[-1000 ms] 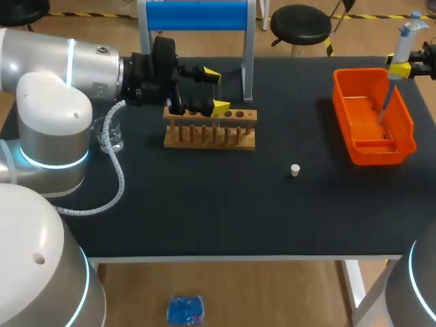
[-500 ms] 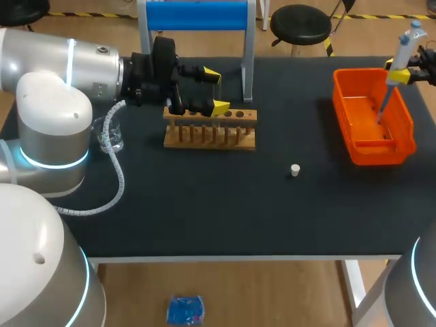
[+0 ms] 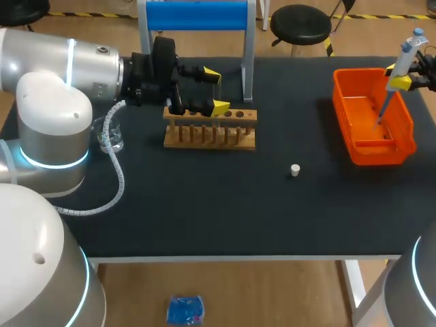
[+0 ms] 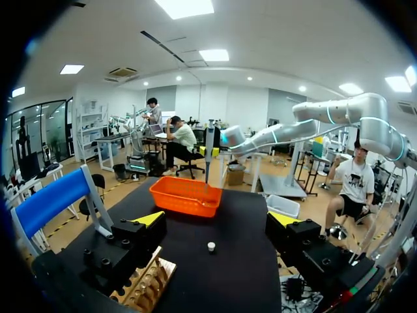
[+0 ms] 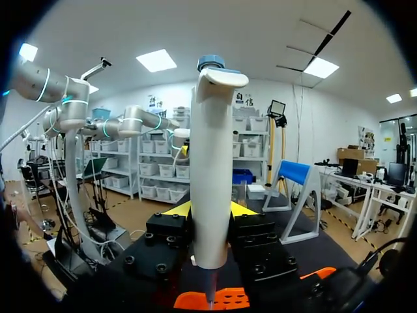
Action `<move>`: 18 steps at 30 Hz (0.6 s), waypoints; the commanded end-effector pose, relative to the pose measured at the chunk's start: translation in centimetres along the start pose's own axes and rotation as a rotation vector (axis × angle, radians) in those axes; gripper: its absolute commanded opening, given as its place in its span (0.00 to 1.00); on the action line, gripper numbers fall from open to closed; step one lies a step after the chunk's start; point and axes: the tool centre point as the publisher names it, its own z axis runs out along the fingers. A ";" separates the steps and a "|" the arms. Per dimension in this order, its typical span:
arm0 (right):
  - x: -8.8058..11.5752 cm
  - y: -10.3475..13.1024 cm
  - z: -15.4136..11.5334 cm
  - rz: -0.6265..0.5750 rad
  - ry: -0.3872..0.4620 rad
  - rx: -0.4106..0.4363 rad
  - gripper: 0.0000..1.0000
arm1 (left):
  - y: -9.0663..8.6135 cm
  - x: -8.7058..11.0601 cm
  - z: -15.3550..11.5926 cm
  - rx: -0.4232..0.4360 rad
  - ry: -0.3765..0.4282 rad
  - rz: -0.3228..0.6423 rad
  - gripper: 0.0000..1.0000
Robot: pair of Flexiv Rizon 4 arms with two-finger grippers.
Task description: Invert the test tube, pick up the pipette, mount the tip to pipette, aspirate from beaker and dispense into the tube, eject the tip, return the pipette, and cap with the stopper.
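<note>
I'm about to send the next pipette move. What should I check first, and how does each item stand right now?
1. Right gripper shut on the pipette: ok.
2. Pipette's lower end over the orange bin: ok.
3. Tip present on the pipette: cannot tell.
4. Left gripper open, above the wooden rack: ok.
5. White stopper free on the table, apart from both grippers: ok.
6. Liquid in the test tube: cannot tell.

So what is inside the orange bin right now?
The pipette, held by the right gripper, points its thin lower end down into the orange bin. The visible floor looks bare; the near wall hides its front strip.
</note>
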 end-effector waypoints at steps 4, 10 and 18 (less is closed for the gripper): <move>-0.3 -0.3 -0.3 0.000 0.001 -0.013 0.00 | 0.0 0.1 0.0 0.000 -0.002 -0.001 1.00; -0.3 -0.3 -0.3 0.001 -0.005 -0.009 0.00 | 0.0 0.1 0.0 0.000 -0.002 -0.001 1.00; -0.3 -0.3 -0.3 0.001 -0.005 -0.009 0.00 | 0.0 0.1 0.0 0.000 -0.002 -0.001 1.00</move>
